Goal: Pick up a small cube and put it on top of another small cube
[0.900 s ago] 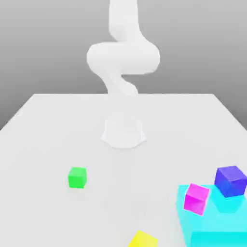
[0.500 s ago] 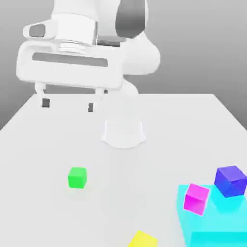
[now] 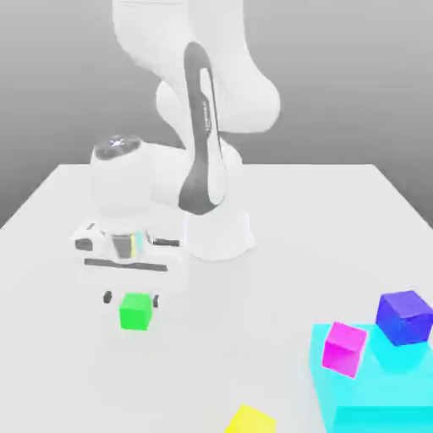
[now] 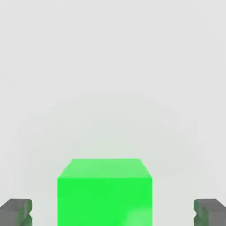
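1. White tabletop [image 3: 338, 220] under a grey backdrop; no legible writing showing.
2. Gripper [image 3: 131, 297], one, pointing down with fingers [image 4: 16, 211] spread apart.
3. Small green cube [image 3: 135, 311], one, sitting on the tabletop between the fingertips, untouched.
4. Magenta cube [image 3: 344, 348], blue cube [image 3: 404, 317], yellow cube [image 3: 249, 419]: one each.
5. Cyan block [image 3: 380, 391], one.

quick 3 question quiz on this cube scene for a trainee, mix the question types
1. True or false: the end effector is shut on the green cube.
2. Which cubes sit on the cyan block? A) yellow and green B) magenta and blue C) none
3. Fill in: the yellow cube lies on the ____.

Key:
1. False: its fingers stand open on either side of the cube.
2. B: magenta cube, blue cube.
3. table
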You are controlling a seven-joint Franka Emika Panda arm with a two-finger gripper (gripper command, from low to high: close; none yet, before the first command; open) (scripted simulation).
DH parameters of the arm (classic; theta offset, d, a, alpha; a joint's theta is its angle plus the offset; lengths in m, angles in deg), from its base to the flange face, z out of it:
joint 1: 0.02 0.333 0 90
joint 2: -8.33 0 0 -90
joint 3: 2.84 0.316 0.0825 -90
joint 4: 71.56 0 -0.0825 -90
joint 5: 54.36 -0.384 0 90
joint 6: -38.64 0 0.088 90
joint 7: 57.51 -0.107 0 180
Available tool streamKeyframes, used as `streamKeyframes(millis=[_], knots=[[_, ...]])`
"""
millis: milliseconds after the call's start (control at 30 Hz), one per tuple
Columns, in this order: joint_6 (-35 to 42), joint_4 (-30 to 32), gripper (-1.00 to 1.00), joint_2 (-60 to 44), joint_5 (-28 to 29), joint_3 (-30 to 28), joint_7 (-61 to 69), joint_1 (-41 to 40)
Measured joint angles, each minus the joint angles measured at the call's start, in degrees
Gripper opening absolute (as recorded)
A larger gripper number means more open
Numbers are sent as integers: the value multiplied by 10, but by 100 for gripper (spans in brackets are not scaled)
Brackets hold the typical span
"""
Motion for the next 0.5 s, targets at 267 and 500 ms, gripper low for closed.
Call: streamKeyframes(millis=[267, 500], knots=[[-13, -2, -100, -16, 6, 14, -4, -16], [81, 16, -100, 97, 50, -52, -37, 38]])
